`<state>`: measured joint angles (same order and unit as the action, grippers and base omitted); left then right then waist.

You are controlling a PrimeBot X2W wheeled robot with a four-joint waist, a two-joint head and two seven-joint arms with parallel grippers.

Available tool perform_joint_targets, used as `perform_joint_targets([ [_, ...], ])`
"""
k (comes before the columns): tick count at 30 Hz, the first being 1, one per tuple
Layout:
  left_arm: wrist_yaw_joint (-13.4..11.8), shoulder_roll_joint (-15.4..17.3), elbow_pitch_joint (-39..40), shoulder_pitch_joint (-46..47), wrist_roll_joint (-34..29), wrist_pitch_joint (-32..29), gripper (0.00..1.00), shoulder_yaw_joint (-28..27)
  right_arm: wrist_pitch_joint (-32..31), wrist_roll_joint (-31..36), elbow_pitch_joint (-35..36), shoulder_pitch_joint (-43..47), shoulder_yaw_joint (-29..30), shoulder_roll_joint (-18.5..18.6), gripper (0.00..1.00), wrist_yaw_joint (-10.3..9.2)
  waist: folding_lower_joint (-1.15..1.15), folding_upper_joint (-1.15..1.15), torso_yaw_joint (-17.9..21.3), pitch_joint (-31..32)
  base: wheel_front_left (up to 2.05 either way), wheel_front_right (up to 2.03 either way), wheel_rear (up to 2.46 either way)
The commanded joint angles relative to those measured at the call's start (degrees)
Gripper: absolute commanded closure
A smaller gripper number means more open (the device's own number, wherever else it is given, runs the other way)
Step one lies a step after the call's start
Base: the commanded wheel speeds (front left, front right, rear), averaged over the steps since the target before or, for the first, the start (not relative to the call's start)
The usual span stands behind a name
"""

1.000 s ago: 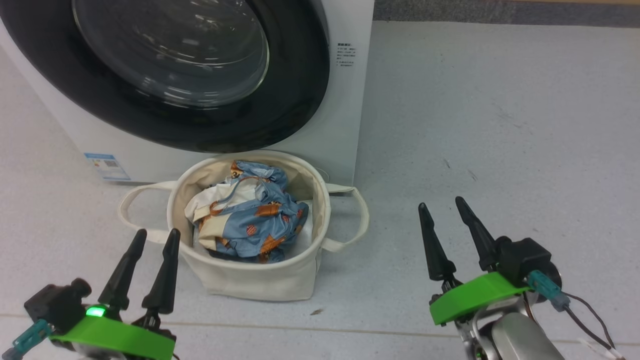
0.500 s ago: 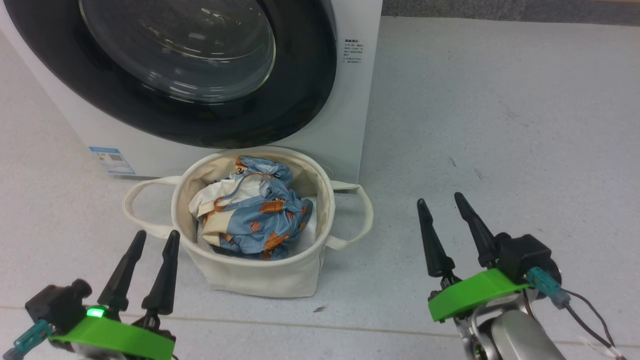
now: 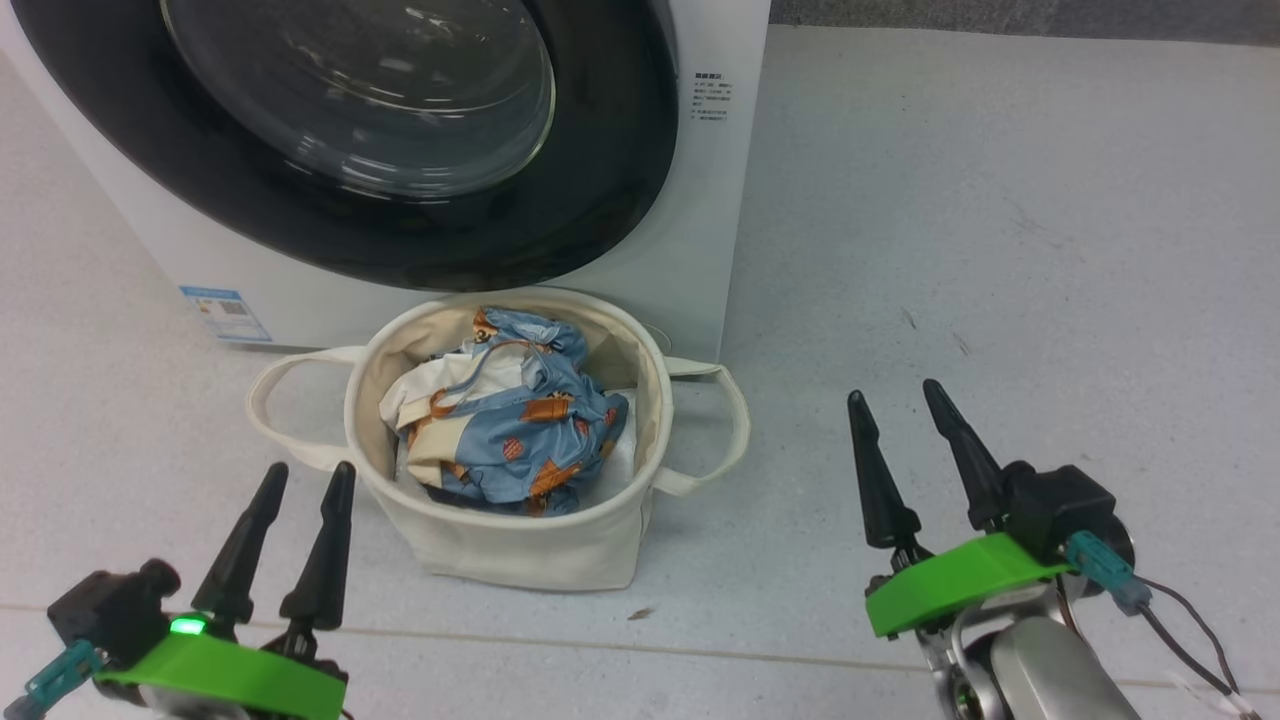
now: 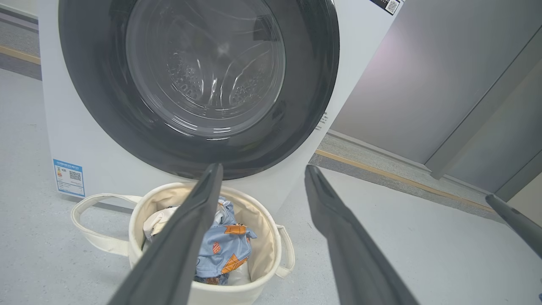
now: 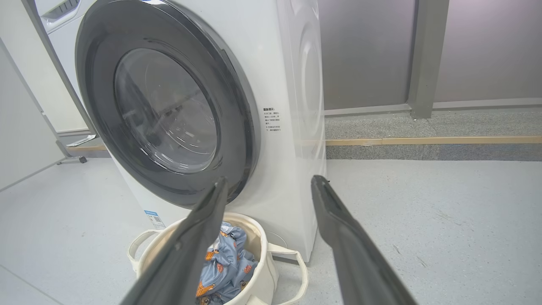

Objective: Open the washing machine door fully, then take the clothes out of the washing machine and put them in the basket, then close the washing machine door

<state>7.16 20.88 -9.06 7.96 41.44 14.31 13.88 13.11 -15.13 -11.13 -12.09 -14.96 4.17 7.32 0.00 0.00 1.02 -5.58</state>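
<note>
The white washing machine [image 3: 710, 210] stands ahead with its black-rimmed round door [image 3: 600, 200] shut flat against the front; the door [image 4: 313, 84] and machine [image 5: 292, 127] also show in the wrist views. The cream basket [image 3: 520, 545] sits on the floor right in front of it, holding the light blue clothes [image 3: 520, 430] with orange figures. My left gripper [image 3: 310, 475] hovers open just left of the basket, nothing between its fingers. My right gripper [image 3: 895, 395] is open and empty, well to the basket's right. The basket [image 4: 262, 254] and clothes [image 5: 228, 262] lie below both grippers' fingers.
Pale grey floor [image 3: 1000, 250] spreads to the right of the machine. A blue sticker [image 3: 225, 312] marks the machine's lower left front. Grey metal wall panels [image 5: 465, 46] and a yellow floor strip [image 5: 423, 140] run behind. A dark fingertip [image 4: 514, 220] shows at the left wrist view's right edge.
The head camera has shifted slightly, so machine and basket sit a little higher and rightward in view. Both grippers stay open and nearly still.
</note>
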Motion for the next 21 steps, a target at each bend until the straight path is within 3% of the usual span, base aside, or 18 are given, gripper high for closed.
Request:
perform_joint_targets([
  [1, 0.3, 1.3, 1.5, 2.2, 0.3, 0.7, 0.00, -2.7, 0.2, 0.5, 2.1, -0.6, -0.8, -0.6, 0.00, 0.17, 0.00, 0.00, 0.0, 0.0, 0.00, 0.00, 0.00],
  [21, 0.3, 1.7, 0.5, 2.6, 1.4, 0.7, 0.00, -1.9, 0.4, 0.5, 1.4, -0.8, -1.0, -0.8, 0.00, 0.17, 0.00, 0.00, -0.2, 0.1, 0.00, 0.00, 0.00],
])
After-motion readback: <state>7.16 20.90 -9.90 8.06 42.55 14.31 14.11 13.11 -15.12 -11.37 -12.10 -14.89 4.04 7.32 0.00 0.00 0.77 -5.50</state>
